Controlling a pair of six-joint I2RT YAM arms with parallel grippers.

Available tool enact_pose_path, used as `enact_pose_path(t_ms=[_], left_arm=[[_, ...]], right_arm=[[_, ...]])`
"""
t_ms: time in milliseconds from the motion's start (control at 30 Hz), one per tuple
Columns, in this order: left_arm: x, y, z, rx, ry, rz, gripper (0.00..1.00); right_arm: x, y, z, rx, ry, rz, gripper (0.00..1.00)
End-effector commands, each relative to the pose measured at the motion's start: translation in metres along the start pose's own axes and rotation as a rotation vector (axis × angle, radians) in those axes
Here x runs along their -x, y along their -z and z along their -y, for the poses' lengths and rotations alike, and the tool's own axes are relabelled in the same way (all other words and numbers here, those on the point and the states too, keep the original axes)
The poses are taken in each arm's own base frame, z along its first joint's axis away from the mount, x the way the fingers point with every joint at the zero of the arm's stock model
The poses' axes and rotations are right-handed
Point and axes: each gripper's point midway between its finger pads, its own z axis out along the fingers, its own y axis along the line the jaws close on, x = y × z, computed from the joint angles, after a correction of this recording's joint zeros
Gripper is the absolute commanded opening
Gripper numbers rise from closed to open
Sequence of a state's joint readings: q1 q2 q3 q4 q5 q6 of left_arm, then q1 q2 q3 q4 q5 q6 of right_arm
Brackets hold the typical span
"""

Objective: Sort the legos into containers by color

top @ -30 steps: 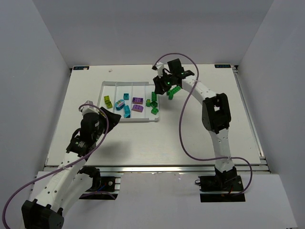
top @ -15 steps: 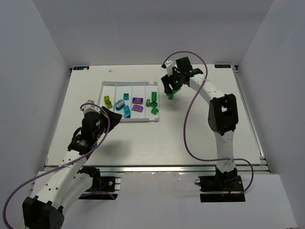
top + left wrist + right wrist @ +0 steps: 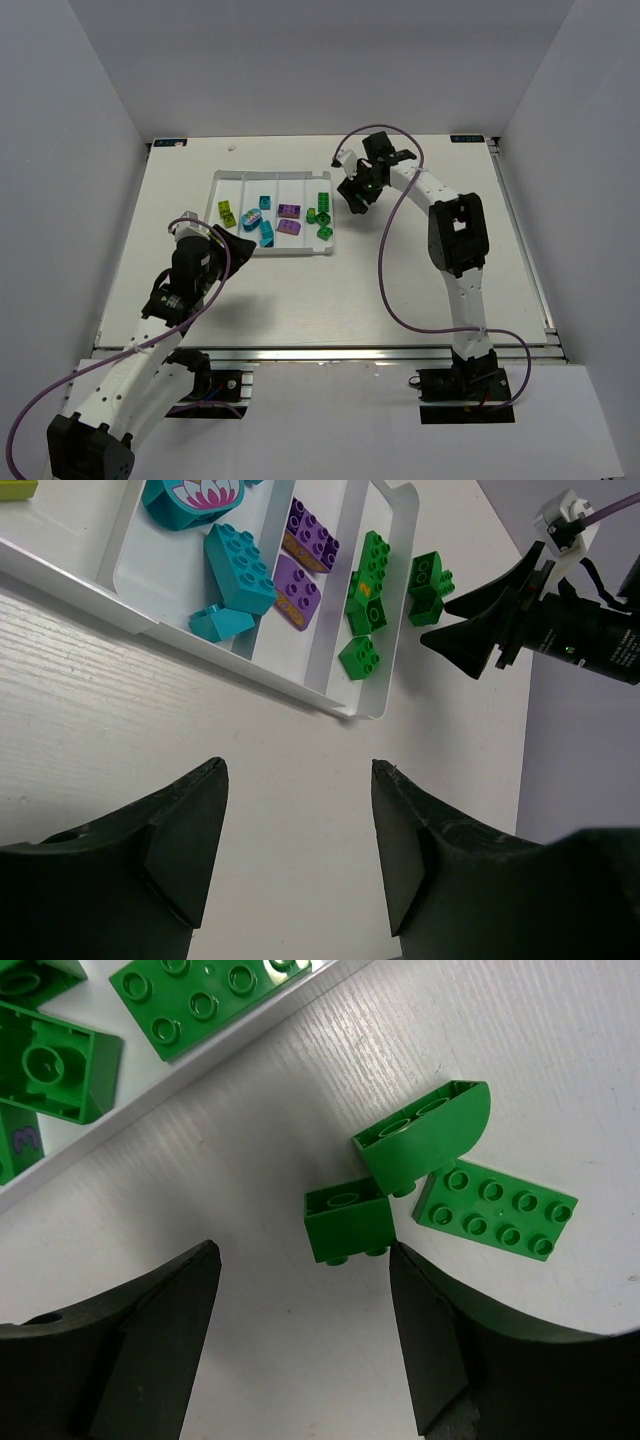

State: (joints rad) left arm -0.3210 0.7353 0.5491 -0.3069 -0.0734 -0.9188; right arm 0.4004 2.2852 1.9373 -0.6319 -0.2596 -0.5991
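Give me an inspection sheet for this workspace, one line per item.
surface: white table, flat.
job's things: tray holds sorted legos, one color per compartment; three loose green legos beside it on the table.
clutter: tiny speck at far edge, unidentifiable.
grippers: left gripper open, empty; right gripper open over them.
cables: purple cables loop along both arms.
surroundings: white walls.

Digit "3" on side of green brick, inside white tray, right wrist view. Orange print on second green brick, left wrist view: unreadable.
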Motion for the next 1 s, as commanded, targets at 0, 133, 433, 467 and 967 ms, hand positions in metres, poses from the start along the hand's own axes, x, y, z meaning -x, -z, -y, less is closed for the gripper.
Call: enact_pose_path(t_ms=[0,133,433,467,967], left_arm=[[0.0,0.001,0.002,-0.009,0.004,0.002,0.69],[0.0,0.0,0.001,-0.005,0.006,0.003,0.69],[0.001,0.002,0.0,-0.003,0.006,0.007,0.69],[0.0,0.002,0.0,-0.002,0.006,0.006,0.69],[0.0,-0.002,0.003,-0.014,0.001,0.0,0.69]], right_arm=[[0.016,0.002,0.014,-0.032,0.094,0.034,0.74],[0.017,-0.006,0.018,-0.029,0.107,0.038,0.72],[0.01,-0.019,0.023,-0.043,0.12,0.025,0.65],[0.009,-0.02,0.023,-0.043,0.124,0.022,0.65],[0.02,0.02,0.004,-0.024,0.151,0.095,0.1]])
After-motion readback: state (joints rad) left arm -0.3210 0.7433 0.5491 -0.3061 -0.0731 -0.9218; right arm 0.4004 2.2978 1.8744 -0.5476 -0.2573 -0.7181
